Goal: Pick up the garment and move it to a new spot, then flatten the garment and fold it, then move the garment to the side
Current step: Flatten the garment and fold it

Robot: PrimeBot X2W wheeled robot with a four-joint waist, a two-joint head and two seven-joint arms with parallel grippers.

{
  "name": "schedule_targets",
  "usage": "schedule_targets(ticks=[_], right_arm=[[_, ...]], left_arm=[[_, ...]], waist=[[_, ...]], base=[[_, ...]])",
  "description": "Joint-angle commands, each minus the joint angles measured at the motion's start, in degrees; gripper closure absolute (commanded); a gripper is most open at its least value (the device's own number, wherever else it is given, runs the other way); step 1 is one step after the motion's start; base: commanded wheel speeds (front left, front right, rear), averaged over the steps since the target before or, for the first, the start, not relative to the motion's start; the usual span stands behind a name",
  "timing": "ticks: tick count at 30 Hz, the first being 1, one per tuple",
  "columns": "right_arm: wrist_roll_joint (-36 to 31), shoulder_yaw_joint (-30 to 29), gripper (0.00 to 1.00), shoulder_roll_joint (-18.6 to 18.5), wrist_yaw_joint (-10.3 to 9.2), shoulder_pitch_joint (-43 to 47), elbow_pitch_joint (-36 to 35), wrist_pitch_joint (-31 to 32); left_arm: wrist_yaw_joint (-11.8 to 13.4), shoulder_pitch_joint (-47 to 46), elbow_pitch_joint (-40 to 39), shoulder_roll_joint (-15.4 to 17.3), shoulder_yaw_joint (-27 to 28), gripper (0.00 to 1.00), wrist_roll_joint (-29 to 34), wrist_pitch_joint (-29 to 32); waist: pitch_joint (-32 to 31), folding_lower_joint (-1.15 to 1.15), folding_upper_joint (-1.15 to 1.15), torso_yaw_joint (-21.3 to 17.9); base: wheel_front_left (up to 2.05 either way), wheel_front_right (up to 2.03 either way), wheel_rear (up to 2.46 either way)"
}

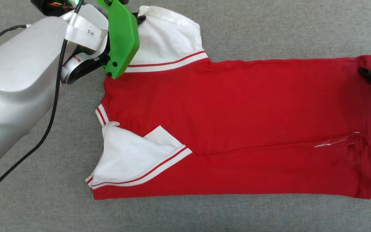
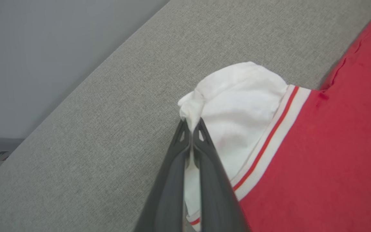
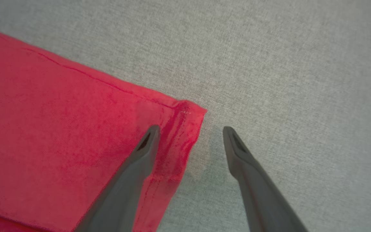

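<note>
The garment (image 1: pixel 237 106) lies spread flat across the middle of the head view on the grey surface (image 1: pixel 269 29), red body doubled lengthwise, collar end at the left and hem at the right, with one sleeve folded in over the red at the lower left. The left hand (image 2: pixel 192 124) is pinched tight on the bunched edge of the other white sleeve (image 2: pixel 237 106), at the upper left of the head view. The right hand (image 3: pixel 191 129) stands wide at the hem corner in the upper right, one finger over the red cloth and the other over bare surface.
</note>
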Motion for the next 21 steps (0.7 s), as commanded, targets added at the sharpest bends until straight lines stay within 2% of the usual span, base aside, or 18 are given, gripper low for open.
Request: schedule_targets(ticks=[1,5,10,11,12,21], right_arm=[[-0.8,1.8,0.0,1.0,-0.04,-1.1,2.2,0.7],[-0.4,5.0,0.0,3.6,-0.04,-1.6,6.8,0.3],[0.8,10.0,0.0,4.7,-0.04,-0.5,9.3,-0.8],[0.9,10.4,0.55,4.5,-0.04,-0.5,9.6,-1.8],[1.0,10.5,1.0,4.4,-0.04,-0.6,10.0,-2.9],[-0.8,7.5,1.0,4.3,-0.04,-1.1,11.1,-19.2]], left_arm=[[-0.2,-0.9,-0.4,-0.3,-0.2,1.0,0.5,-0.6],[-0.2,-1.2,-0.7,-0.3,-0.2,1.0,0.8,-1.3],[-0.2,-0.8,-0.3,-0.1,-0.3,1.0,0.7,-2.0],[-0.2,-0.6,-0.1,0.0,-0.4,1.0,0.6,-2.3],[-0.2,-0.4,0.1,0.1,-0.4,1.0,0.5,-2.5],[0.8,4.6,-0.1,2.7,0.1,1.0,-0.4,-7.3]], waist=[[1.8,0.0,0.0,1.6],[2.8,0.0,0.0,2.3],[2.8,0.0,0.0,2.3],[2.5,0.0,0.0,2.2],[2.3,0.0,0.0,2.1],[-3.7,0.0,0.0,0.9]], base=[[0.0,0.0,0.0],[0.0,0.0,0.0],[0.0,0.0,0.0],[0.0,0.0,0.0],[0.0,0.0,0.0],[0.0,0.0,0.0]])
